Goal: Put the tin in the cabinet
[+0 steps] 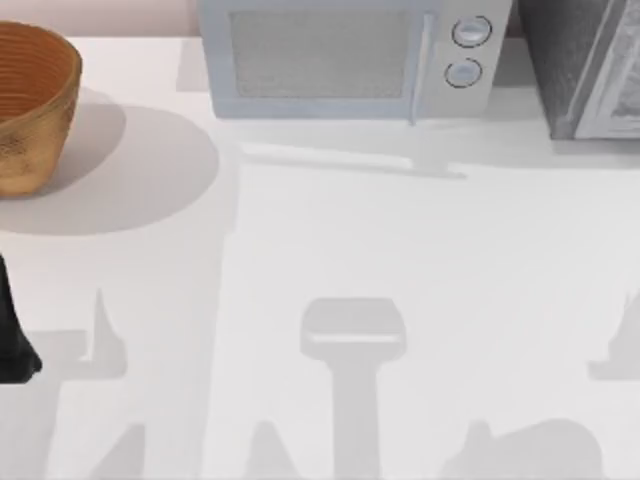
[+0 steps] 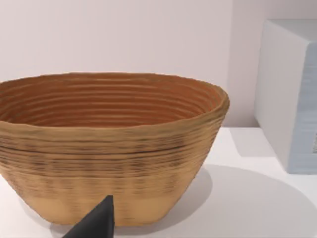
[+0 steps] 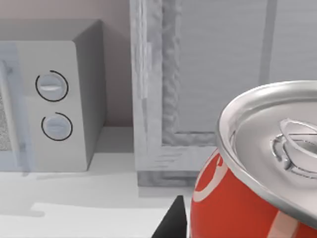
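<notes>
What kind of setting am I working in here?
Probably a mock kitchen counter: a light grey microwave with two round knobs, a woven brown basket and a dark grey speckled cabinet stand on a white table.

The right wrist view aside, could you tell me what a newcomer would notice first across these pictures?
Most striking is the woven basket at the table's far left, looming before the left gripper. The microwave with two round knobs stands along the back edge, the cabinet to its right. Close to the right wrist camera, the tin faces the cabinet's white-framed door.
</notes>
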You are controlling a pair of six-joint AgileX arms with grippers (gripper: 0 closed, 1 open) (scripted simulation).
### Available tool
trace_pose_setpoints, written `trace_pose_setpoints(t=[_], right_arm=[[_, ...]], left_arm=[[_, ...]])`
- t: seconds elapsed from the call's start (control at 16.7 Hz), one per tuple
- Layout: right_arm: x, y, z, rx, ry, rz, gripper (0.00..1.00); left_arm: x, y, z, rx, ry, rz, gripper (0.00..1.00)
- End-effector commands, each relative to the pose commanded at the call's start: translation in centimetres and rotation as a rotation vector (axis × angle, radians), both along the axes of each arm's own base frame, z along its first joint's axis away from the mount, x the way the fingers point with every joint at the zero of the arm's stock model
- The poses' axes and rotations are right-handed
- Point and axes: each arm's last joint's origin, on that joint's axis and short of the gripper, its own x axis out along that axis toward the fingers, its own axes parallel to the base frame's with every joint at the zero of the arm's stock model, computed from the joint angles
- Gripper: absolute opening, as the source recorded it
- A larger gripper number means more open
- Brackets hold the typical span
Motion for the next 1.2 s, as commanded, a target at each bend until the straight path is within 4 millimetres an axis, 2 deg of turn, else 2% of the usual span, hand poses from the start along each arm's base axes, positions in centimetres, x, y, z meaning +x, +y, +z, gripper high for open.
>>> trace_pose_setpoints(t=[0.24, 0.36, 0.48, 0.66, 0.84, 1.02, 1.2], right_arm=[[0.0, 0.0, 0.3, 0.002, 0.002, 0.0, 0.0], [0.1, 0.0, 1.7, 0.001, 0.011, -0.009, 0.0], [0.2, 0.1, 4.0, -0.003, 0.023, -0.022, 0.0], [1.0, 0.2, 9.6, -0.009, 0.028, -0.047, 0.0], [2.6, 0.5, 17.2, -0.011, -0.001, -0.06, 0.0], [5.1, 1.2, 24.8, -0.008, -0.033, -0.056, 0.0], [8.3, 2.3, 30.6, -0.001, -0.049, -0.037, 0.0]], left_arm=[[0.0, 0.0, 0.0, 0.0, 0.0, 0.0, 1.0], [0.0, 0.0, 0.0, 0.0, 0.0, 0.0, 1.0], [0.0, 0.0, 0.0, 0.0, 0.0, 0.0, 1.0], [0.0, 0.0, 0.0, 0.0, 0.0, 0.0, 1.0], [0.0, 0.0, 0.0, 0.0, 0.0, 0.0, 1.0], [0.0, 0.0, 0.0, 0.0, 0.0, 0.0, 1.0], [0.0, 0.0, 0.0, 0.0, 0.0, 0.0, 1.0]])
